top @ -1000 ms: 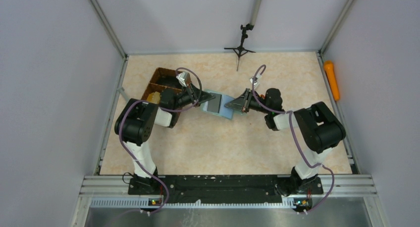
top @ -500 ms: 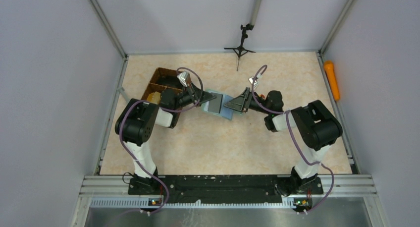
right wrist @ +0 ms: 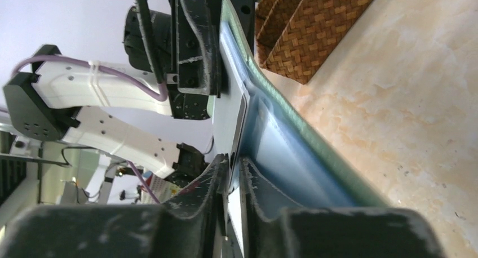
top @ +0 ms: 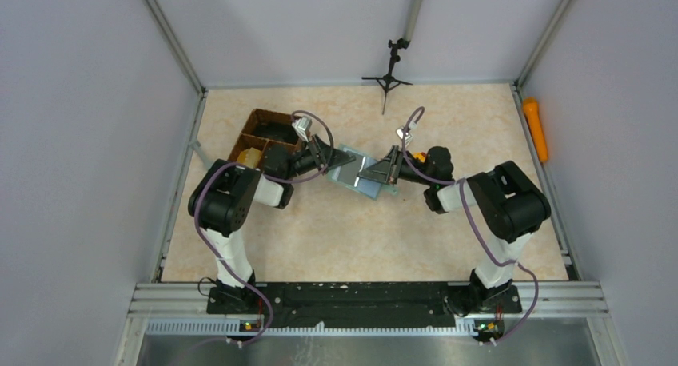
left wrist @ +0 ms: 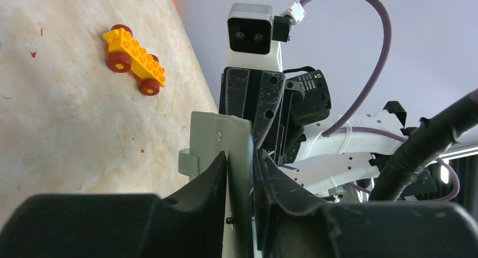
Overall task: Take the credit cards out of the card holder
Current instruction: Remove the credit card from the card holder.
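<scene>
Beige marbled table (top: 360, 230), grey walls. The open card holder (top: 360, 181) hangs above mid-table, newly tilted. The left gripper (left wrist: 239, 162) clamps one edge. The right gripper (right wrist: 234, 169) has re-closed on its inner pocket edge. No credit cards are out yet.

Plain grey walls (top: 80, 142) close in a beige marbled table (top: 360, 238) on three sides. A black tripod (top: 388, 74) stands at 12 o'clock, a metal rail (top: 360, 298) at 6.

Hanging open and tilting in the air: grey-green card holder (top: 369, 181), blue inside, holding a card (top: 348, 166).
</scene>
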You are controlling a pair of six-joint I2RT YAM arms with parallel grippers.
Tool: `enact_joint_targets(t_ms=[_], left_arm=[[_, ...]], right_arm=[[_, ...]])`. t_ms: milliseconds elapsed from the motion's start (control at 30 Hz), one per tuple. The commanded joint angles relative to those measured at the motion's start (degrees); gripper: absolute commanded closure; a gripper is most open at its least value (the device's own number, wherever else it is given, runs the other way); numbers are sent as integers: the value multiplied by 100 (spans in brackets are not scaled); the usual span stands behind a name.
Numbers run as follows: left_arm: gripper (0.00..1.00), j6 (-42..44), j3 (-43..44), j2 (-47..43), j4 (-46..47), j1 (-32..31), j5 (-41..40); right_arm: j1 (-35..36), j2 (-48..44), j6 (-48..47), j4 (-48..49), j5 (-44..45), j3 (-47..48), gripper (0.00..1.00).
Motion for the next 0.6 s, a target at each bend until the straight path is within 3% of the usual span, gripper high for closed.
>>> enact_joint_targets(t_ms=[0, 133, 200, 433, 567], left_arm=[[72, 100, -8, -149, 252, -83, -24], [59, 45, -16, -180, 276, 45, 70], [57, 49, -41, -217, 289, 85, 81], [58, 50, -79, -254, 259, 206, 137], [72, 69, -81, -239, 233, 248, 168]], right_arm=[[60, -63, -213, 28, 34, 207, 96], [-67, -107, -191, 25, 96, 117, 100], [-113, -91, -113, 109, 97, 82, 100], [-221, -97, -103, 80, 96, 42, 100], [-275, -140, -151, -11, 117, 23, 100]])
